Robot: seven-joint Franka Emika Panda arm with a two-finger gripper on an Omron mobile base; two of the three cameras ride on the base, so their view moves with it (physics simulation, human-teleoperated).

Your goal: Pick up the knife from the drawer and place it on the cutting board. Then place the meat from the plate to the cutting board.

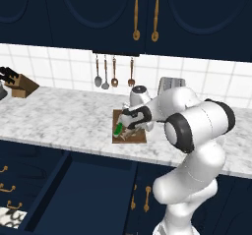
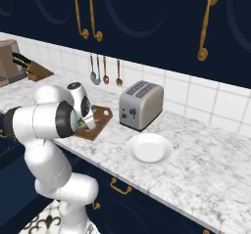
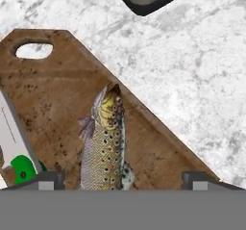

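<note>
The claw [image 3: 123, 180], jaws spread wide, hovers over the speckled brown fish [image 3: 103, 142] lying on the brown wooden cutting board [image 3: 53, 94] beside the green-handled knife [image 3: 21, 169] near the countertop's front edge; likely soft, slippery, best gripped mid-body.

Gripper [image 3: 123, 180] low, fingers spread wide apart.
</note>
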